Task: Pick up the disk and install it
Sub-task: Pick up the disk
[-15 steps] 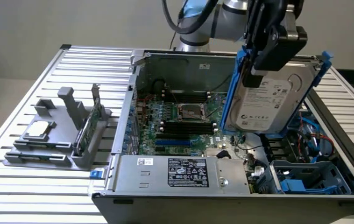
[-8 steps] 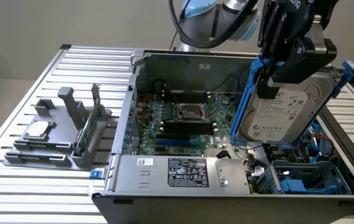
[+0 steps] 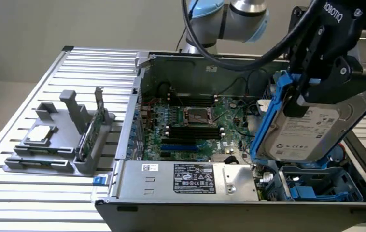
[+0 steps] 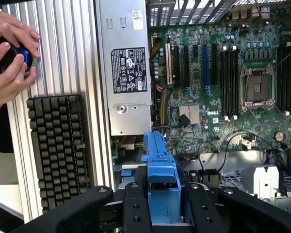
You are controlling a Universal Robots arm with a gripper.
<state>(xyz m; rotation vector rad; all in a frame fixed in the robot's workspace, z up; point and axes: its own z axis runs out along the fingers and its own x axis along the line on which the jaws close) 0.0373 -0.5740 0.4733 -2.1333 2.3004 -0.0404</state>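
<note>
Exterior view shows the gripper (image 3: pixel 321 89) with its fingers clamped on the upper end of the disk (image 3: pixel 308 130), which hangs clear above the blue bay (image 3: pixel 318 186) in the case (image 3: pixel 234 217) at the exterior view's right, long axis steeply tilted, lower end nearest the bay.

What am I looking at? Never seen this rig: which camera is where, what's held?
A robot arm works over an open computer case on a slatted metal table. The exterior view is shot from off the arm; the wrist view rides on the arm, behind its end effector. That end effector is clamped on the disk, a hard drive in a blue bracket, held above the case. A grey fixture stands beside the case. A person's hands hold a round object near a keyboard.
</note>
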